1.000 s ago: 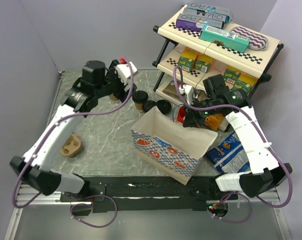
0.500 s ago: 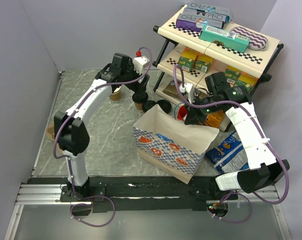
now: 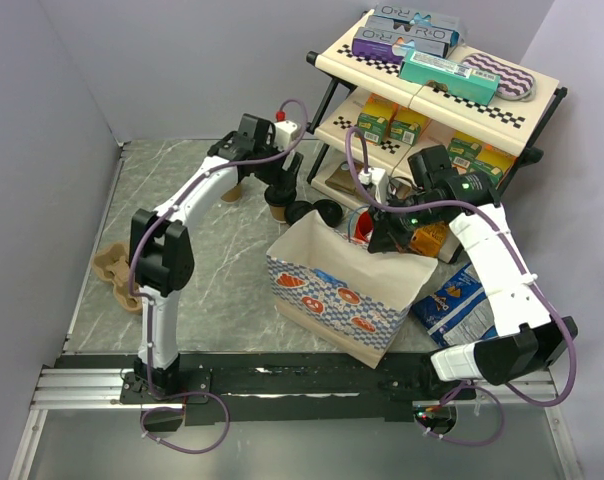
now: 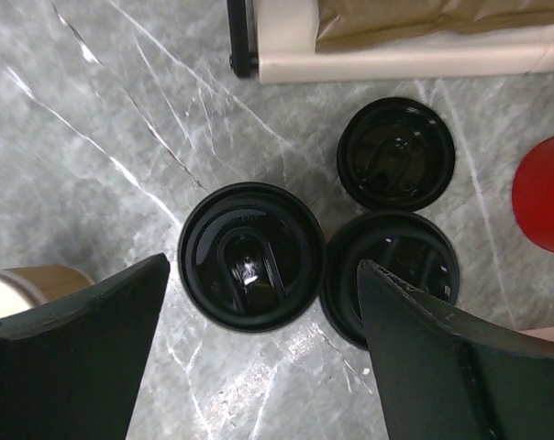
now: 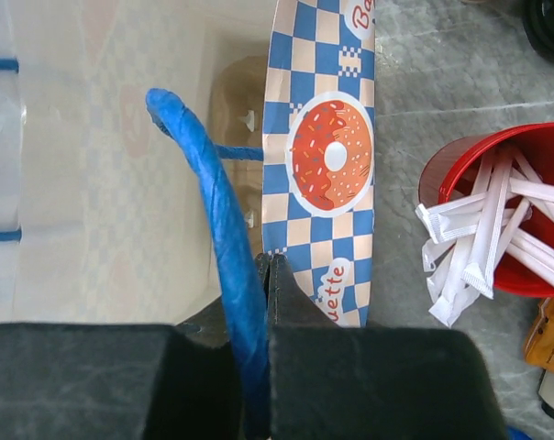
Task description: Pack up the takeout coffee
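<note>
Three round black lids stand close together on the marble table in the left wrist view: one on the left (image 4: 251, 257), one on the right (image 4: 392, 275) and one behind (image 4: 396, 153). In the top view the leftmost is a lidded brown paper cup (image 3: 278, 203). My left gripper (image 4: 263, 266) hovers open above them, its fingers (image 4: 84, 348) straddling the left lid; it also shows in the top view (image 3: 282, 185). My right gripper (image 5: 268, 266) is shut on the blue handle (image 5: 204, 156) of the checkered doughnut-print paper bag (image 3: 332, 300), which stands open.
A lidless brown cup (image 3: 232, 188) stands left of the lids. A red cup of stirrers (image 5: 497, 211) stands between bag and shelf rack (image 3: 432, 90). A brown cardboard carrier (image 5: 236, 119) lies inside the bag. A cardboard piece (image 3: 112, 265) lies far left, a snack bag (image 3: 460, 305) right.
My left arm has come down at the back of the table, and its open gripper now hangs over the lids. My right gripper has kept hold of the bag handle.
</note>
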Action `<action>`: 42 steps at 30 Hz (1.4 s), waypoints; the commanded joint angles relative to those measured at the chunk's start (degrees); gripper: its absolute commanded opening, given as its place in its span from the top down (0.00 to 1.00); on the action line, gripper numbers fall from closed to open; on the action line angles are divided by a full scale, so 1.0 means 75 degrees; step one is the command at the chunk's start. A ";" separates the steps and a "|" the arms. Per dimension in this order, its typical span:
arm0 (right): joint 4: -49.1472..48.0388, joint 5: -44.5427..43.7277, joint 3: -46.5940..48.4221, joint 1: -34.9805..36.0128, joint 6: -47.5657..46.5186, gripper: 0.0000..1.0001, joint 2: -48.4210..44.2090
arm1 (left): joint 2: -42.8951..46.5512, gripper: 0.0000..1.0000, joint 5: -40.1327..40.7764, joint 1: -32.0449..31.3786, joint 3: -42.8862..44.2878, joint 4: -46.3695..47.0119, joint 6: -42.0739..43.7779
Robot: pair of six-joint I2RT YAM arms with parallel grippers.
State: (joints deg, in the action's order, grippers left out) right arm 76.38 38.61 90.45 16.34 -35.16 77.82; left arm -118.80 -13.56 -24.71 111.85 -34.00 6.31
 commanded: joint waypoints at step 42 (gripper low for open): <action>0.1476 0.0430 0.0537 -0.0034 0.0176 1.00 0.0768 | -0.0765 0.18 0.0168 -0.0022 0.0273 0.0034 -0.1063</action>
State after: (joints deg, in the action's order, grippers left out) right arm 76.77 40.60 93.78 16.34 -34.06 83.33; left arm -124.14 -12.10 -24.67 111.24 -32.67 -0.27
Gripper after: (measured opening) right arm 0.017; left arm 0.829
